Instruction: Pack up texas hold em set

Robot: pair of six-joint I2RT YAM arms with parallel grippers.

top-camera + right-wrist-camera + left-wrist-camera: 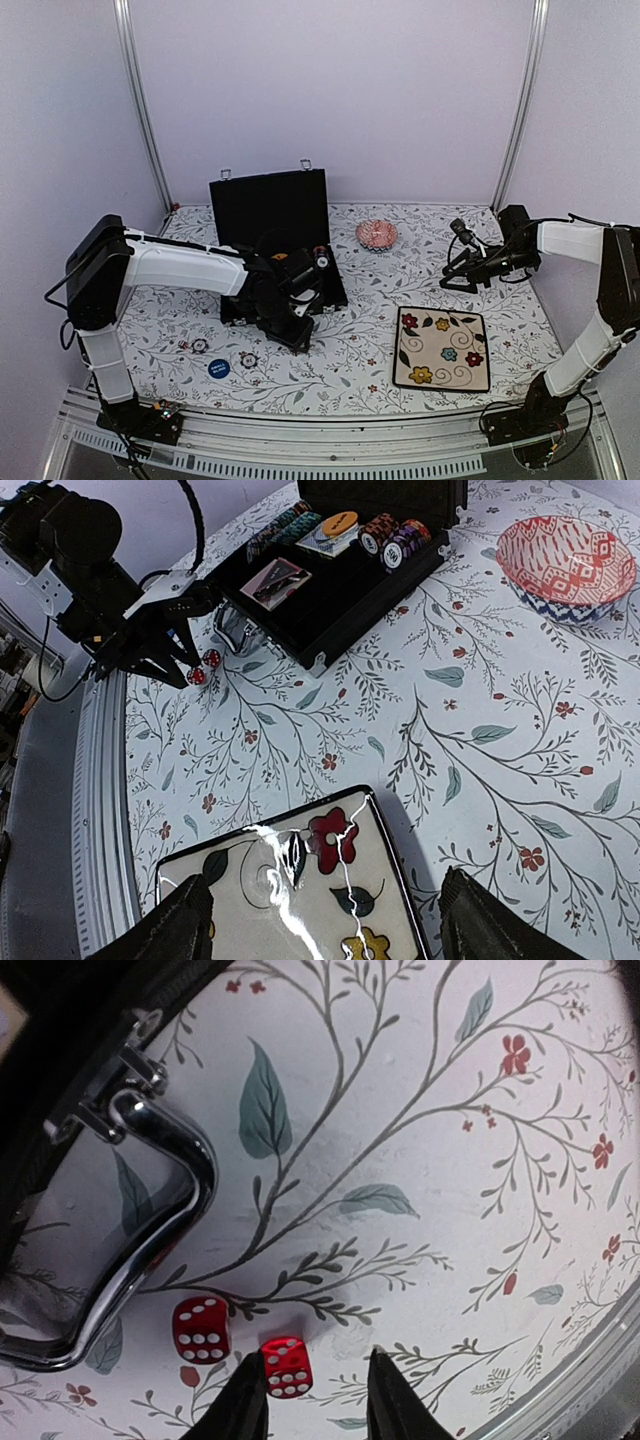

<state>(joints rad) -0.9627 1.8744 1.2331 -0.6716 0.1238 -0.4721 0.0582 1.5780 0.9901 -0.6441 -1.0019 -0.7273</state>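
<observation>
I'm collecting loose pieces: my left fingers (pixel 246 1405) are apart, a small translucent red die (pixel 286 1366) between their tips on the floral bench (pixel 450 1160) beside the silver handle (pixel 150 1250) of the open black rectangular case (pixel 270 205), so next I should close, lift and drop it inside, while my right fingers (pixel 186 925) hang apart.

Bright, even, diffuse light from above. Top view: soft shadow on surface (pixel 352 345) just in front of case (pixel 268 205); frame poles (pixel 140 110) behind case bow w/ lens distortion. Left wrist: case handle (pixel 165 1225) mirrors surface, glare streaks. Right wrist: white glare on plate (pixel 255 865), well apart from case; pic sharp.
</observation>
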